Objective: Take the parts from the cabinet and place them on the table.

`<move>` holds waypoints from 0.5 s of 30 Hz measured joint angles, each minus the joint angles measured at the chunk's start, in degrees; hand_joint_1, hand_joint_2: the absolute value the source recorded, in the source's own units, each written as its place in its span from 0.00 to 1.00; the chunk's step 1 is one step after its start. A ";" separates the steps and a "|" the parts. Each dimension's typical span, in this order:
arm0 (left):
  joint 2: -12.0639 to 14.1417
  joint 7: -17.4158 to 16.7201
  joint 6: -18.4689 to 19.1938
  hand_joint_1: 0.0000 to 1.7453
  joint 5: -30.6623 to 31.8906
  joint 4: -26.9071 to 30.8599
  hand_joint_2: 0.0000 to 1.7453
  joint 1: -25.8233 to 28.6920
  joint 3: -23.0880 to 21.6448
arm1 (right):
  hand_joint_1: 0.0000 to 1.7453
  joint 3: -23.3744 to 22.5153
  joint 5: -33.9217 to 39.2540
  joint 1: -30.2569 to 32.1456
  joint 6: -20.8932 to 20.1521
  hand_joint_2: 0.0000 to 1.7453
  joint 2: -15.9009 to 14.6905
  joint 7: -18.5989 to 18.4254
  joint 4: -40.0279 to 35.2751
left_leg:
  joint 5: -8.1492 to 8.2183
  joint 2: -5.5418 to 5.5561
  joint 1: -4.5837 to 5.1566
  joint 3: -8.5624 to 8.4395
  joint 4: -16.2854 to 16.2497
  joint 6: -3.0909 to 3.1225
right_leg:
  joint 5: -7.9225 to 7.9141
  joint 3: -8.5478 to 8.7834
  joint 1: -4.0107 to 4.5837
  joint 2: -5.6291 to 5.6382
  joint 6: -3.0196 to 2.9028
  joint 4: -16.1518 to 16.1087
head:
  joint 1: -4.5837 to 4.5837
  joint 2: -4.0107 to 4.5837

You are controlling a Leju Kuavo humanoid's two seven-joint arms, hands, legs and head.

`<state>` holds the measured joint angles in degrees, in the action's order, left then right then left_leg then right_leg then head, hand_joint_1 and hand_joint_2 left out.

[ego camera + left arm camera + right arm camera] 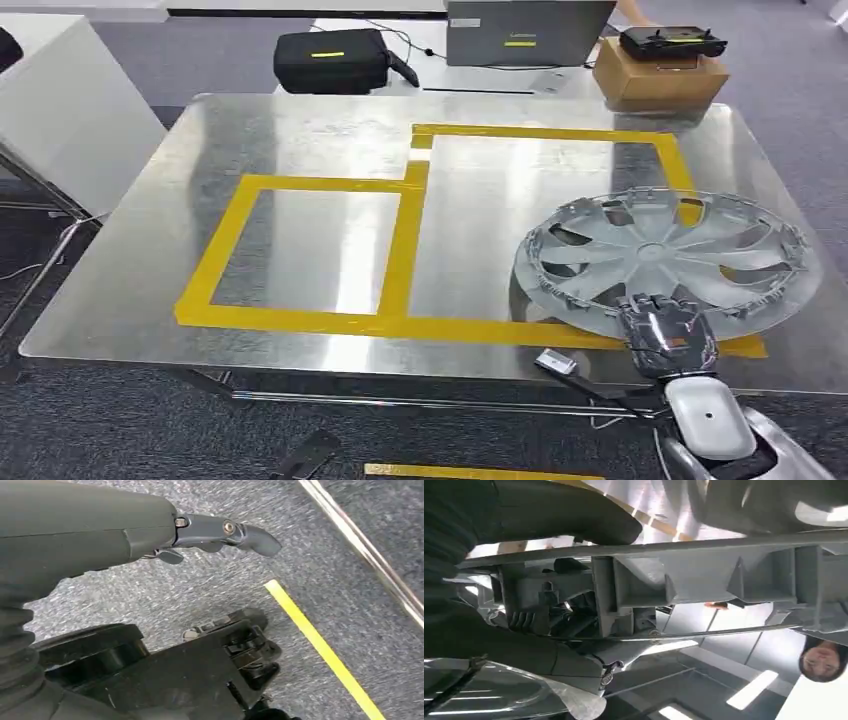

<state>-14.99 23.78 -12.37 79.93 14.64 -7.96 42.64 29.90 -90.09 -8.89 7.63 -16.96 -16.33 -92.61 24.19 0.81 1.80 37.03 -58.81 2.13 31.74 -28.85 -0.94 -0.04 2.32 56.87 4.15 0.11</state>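
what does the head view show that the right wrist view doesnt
Head view alone: the whole metal table with its yellow tape outlines, a black case, a cardboard box beyond it, and the hubcap's spoked face.

Right wrist view alone: the ribs and clips on the hubcap's underside, seen close, and reflections in the tabletop beneath.

Both: the right hand gripping the hubcap's near rim over the table.
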 joint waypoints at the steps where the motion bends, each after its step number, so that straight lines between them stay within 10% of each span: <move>1: 0.00 0.22 -0.09 0.00 0.02 0.00 1.00 0.00 -0.02 | 0.95 -0.63 0.00 0.22 0.04 1.00 0.00 0.09 0.02 | 0.00 0.00 0.00 0.00 0.00 0.00 | 0.00 0.00 0.00 0.00 0.00 0.00 | 0.04 0.00; 15: 0.00 2.23 -1.77 0.00 0.24 0.00 1.00 0.03 -1.05 | 0.95 -4.81 0.00 2.05 1.00 1.00 -0.15 0.52 0.02 | 0.00 0.00 0.00 -0.03 0.00 0.00 | 0.00 0.03 0.00 0.00 0.00 0.00 | 0.02 0.00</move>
<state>-14.99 26.01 -14.14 80.17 14.64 -7.93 41.59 25.09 -90.09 -6.85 8.63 -17.11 -15.80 -92.59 24.19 0.81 1.80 37.00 -58.81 2.13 31.74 -28.82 -0.93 -0.03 2.32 56.88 4.17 0.11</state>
